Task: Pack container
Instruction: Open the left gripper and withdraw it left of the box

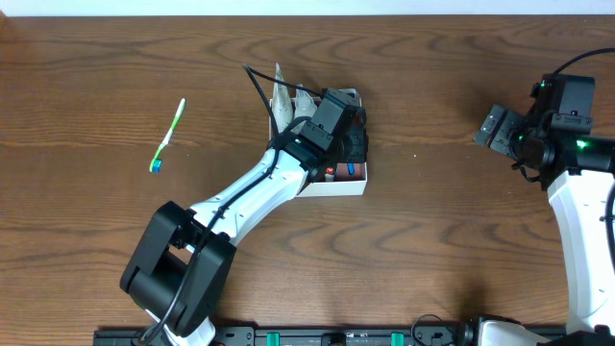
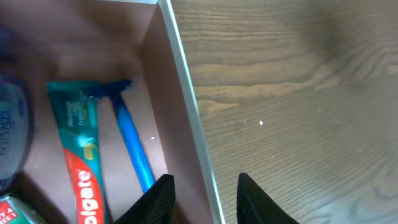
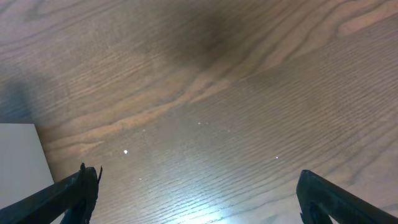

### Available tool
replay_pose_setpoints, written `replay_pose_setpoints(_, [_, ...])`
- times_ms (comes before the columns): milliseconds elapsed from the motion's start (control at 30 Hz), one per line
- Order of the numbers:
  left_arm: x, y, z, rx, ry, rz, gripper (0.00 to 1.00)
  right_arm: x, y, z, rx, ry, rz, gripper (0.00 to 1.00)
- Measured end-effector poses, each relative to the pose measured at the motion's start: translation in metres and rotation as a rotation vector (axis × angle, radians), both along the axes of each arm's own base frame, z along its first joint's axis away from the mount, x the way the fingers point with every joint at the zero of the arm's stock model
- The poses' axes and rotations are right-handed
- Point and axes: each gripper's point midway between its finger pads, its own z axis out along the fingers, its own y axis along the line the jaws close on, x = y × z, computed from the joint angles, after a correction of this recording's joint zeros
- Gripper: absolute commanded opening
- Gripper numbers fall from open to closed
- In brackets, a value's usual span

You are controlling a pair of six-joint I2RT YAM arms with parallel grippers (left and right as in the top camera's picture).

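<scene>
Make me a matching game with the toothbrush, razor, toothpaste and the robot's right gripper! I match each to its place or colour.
Things:
1. toothbrush
2. razor
3. toothpaste tube
4. right gripper

Clues:
A. red and green, inside the container
B. open, over bare table
C. lying on the table, outside the container
D. blue, inside the container

Pairs: 1-C, 2-D, 3-A, 4-B
</scene>
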Motion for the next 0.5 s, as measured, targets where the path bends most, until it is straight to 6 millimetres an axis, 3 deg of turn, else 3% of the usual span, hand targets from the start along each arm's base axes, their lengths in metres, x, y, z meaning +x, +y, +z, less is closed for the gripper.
replay_pose_setpoints(300, [0.0,0.001,0.007,0.007,-0.027,-0.031,0.34,0.0,0.0,0.0,0.0,0.0,-0.001,0.99])
replay_pose_setpoints(367, [-0.004,0.004,0.02,0.013,-0.054,-0.053,0.34,0.0,0.0,0.0,0.0,0.0,0.0,0.99])
replay_pose_setpoints(500, [-0.014,0.026,0.08,0.014,-0.157,-0.059,0.34,0.0,0.0,0.0,0.0,0.0,0.0,0.99])
